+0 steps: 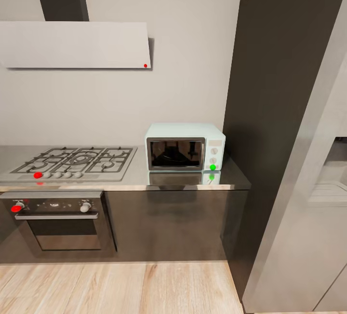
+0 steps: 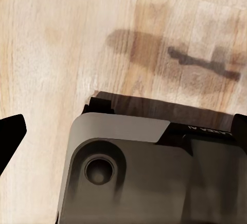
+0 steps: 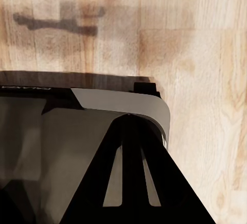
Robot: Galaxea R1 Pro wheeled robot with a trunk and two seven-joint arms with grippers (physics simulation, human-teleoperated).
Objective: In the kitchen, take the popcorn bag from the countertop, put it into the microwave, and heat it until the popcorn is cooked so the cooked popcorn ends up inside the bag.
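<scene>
Popcorn bag: I can't say where it lies at this moment. The stretch of countertop (image 1: pixel 135 179) between hob (image 1: pixel 72 160) and microwave (image 1: pixel 185 146) is bare steel, and the microwave's door is shut, its dark window giving me only murky reflections. The bag may be behind that glass, but I can't tell.

As I judge it, the bag is a light, soft paper packet that is easy to crush and likely to slide on a smooth top. I'd pinch it across a flat folded edge, not the middle, and gently. If it has been heated it would be puffed and weaker at the seams.

The countertop is glossy and mirrors the microwave's front and its green marker (image 1: pixel 212 166), so I expect it to be slippery. The microwave sits at the counter's right end, hard against a tall dark cabinet (image 1: pixel 279 111), with the fridge (image 1: pixel 318 217) beyond. That leaves little room on that side.

Both arms hang low over the pale wooden floor (image 1: pixel 120 285) and the robot's own base (image 2: pixel 149 172). I see a sliver of the left gripper (image 2: pixel 10 134) and the dark body of the right gripper (image 3: pixel 131 183) — whether either is released or clenched, I cannot tell
</scene>
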